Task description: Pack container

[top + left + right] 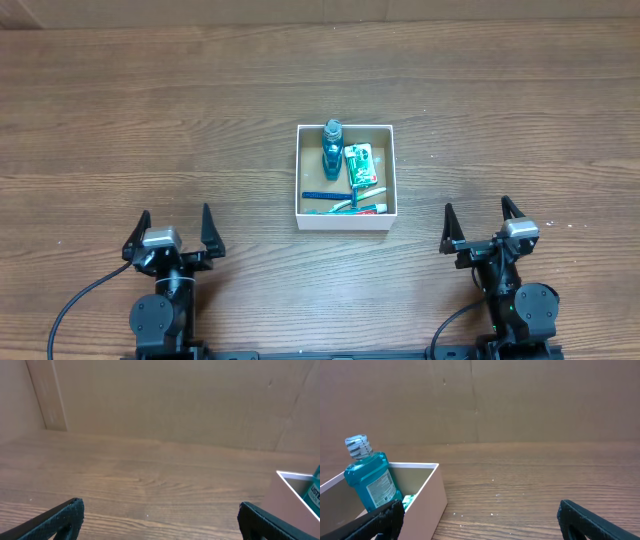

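The container (343,225) is a small square white-walled box at the table's centre. Inside it stand a blue mouthwash bottle (331,145), a green packet (359,165), a blue razor (325,196) and a toothbrush (360,208). My left gripper (176,232) is open and empty at the front left, well clear of the box. My right gripper (482,224) is open and empty at the front right. The left wrist view shows the box corner (290,480). The right wrist view shows the box wall (427,497) and the bottle (367,477) to the left of my fingers.
The wooden table (150,120) bears nothing else. A cardboard wall (520,400) stands behind the table in both wrist views.
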Controlling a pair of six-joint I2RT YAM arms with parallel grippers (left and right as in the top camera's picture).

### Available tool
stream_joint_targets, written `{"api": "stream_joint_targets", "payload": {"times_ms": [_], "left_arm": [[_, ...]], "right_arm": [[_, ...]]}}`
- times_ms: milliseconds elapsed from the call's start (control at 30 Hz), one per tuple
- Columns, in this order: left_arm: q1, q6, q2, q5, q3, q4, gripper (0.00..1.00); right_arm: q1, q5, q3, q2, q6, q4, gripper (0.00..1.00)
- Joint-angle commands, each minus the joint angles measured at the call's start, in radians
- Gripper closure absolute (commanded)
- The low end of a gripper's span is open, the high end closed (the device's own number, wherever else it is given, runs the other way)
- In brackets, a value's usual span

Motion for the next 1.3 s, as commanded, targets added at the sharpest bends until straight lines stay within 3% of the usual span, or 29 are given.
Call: {"api": "stream_joint_targets", "payload": {"times_ms": [0, 100, 1267], "left_arm": [[-0.008, -0.022, -0.010, 0.047, -0.003, -0.047, 0.00], [-0.008, -0.076, -0.010, 0.056, -0.003, -0.046, 0.00], [-0.008, -0.076, -0.009, 0.055, -0.003, -0.046, 0.00]], "right_arm": [[0.005, 0.006, -0.010, -0.009, -0.004, 0.006, 0.00], [0.005, 0.006, -0.010, -0.009, -0.004, 0.006, 0.00], [0.005, 0.006, -0.010, -0.009, -0.004, 0.006, 0.00]]}}
